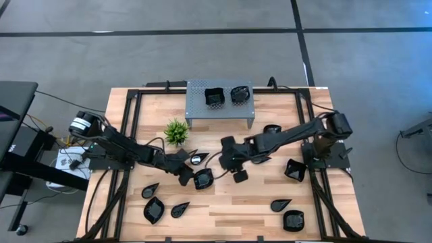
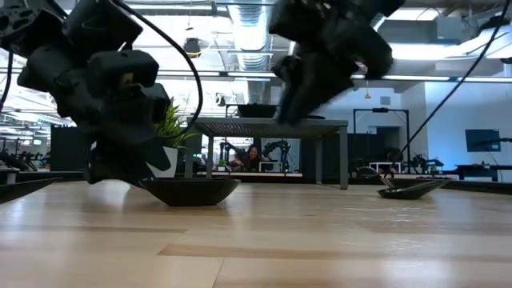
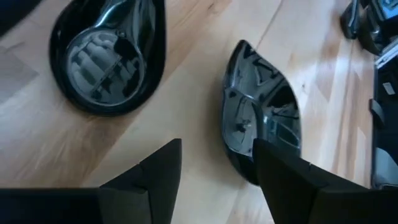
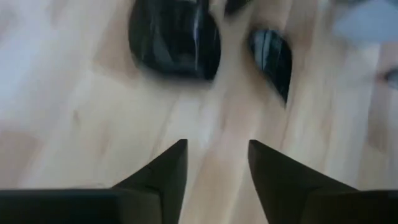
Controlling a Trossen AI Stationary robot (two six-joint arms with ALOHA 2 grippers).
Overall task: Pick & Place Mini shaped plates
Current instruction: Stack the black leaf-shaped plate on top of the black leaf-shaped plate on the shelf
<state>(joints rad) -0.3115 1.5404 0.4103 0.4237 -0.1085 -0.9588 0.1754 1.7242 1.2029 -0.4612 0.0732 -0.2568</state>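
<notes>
Glossy black mini shaped plates lie scattered on the wooden table. Two more sit on the grey perforated stand at the back. My left gripper is open and low over the table's middle. A teardrop plate lies ahead of it, and a squarish plate has its near end hidden behind one finger. My right gripper is open and higher, over bare wood near the middle, with a squarish plate and a teardrop plate beyond it.
A small green plant stands left of the stand. More plates lie near the front edge and at the right. The two grippers are close together at mid-table. Black frame rails run along the table's sides.
</notes>
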